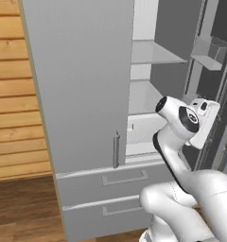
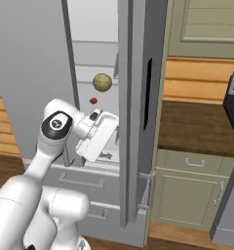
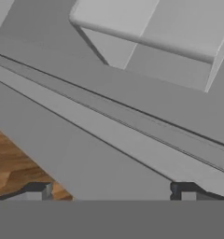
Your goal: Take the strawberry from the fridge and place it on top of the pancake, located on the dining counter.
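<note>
The fridge point(image 1: 82, 85) stands with its left door shut and its right door swung open. The strawberry point(image 2: 93, 101), tiny and dark red, lies on a white shelf inside. My gripper point(image 2: 105, 155) hangs in front of the opening, below and slightly right of the strawberry and apart from it. In the hand view the gripper point(image 3: 111, 190) is open, its two dark fingertips point(image 3: 39, 190) wide apart with nothing between them. It faces the inner side of the open door. My white hand point(image 1: 204, 118) sits level with the lowest shelf. The pancake and the dining counter are out of view.
A larger yellow-green round fruit point(image 2: 102, 82) rests just above the strawberry. The open door's edge point(image 2: 138, 122) stands close on my right, with a door bin point(image 3: 146, 28). Two drawers point(image 1: 110, 179) lie below. A brown worktop over green cabinets point(image 2: 197, 122) is further right.
</note>
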### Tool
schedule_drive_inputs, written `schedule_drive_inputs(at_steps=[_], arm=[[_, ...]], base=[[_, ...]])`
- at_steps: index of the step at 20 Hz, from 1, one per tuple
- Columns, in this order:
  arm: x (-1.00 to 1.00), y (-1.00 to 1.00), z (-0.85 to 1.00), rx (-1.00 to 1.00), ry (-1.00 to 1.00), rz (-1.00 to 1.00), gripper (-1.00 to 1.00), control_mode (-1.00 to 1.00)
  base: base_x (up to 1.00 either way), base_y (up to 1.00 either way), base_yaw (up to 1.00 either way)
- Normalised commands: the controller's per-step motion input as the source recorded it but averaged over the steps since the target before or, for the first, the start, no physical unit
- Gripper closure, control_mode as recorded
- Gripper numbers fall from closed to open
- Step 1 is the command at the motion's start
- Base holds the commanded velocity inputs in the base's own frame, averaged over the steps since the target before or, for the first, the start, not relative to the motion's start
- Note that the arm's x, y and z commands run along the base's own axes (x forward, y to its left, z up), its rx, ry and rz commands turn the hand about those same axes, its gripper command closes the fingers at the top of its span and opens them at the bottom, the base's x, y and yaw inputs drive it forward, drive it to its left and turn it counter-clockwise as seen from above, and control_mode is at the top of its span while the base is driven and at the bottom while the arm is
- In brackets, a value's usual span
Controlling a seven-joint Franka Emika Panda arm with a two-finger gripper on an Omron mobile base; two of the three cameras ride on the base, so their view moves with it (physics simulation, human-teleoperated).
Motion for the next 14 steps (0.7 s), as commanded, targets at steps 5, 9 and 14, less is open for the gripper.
schedule_drive_inputs(at_steps=[5,9,14], arm=[[-0.21,-0.75,0.00,0.00,0.00,-0.01,-1.00,-1.00],[-0.14,-0.06,0.00,0.00,0.00,0.00,-1.00,-1.00],[-0.19,0.25,0.00,0.07,-0.01,0.00,-1.00,-1.00]], base=[[0.00,0.00,0.00],[0.00,0.00,0.00],[0.00,0.00,0.00]])
